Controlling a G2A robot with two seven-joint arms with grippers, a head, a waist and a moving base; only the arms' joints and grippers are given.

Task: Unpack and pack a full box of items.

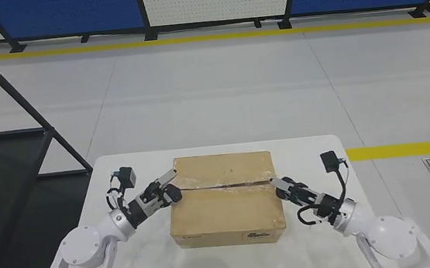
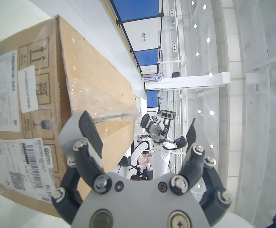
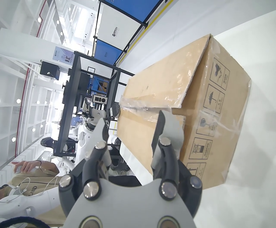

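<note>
Table (image 1: 303,157): white, carrying all I'm working with.
Box (image 1: 224,211): brown cardboard, midway between the table's left and right edges and closer to its far edge; top flaps down.
Tape (image 1: 228,184): clear and wrinkled, along the box's top seam.
Left hand (image 1: 172,192): I see it spread wide and empty, at the seam's left end.
Right hand (image 1: 281,187): also spread and empty, at the seam's right end.

Facing each other, left tool (image 1: 171,191) and right tool (image 1: 280,186) gape open.
</note>
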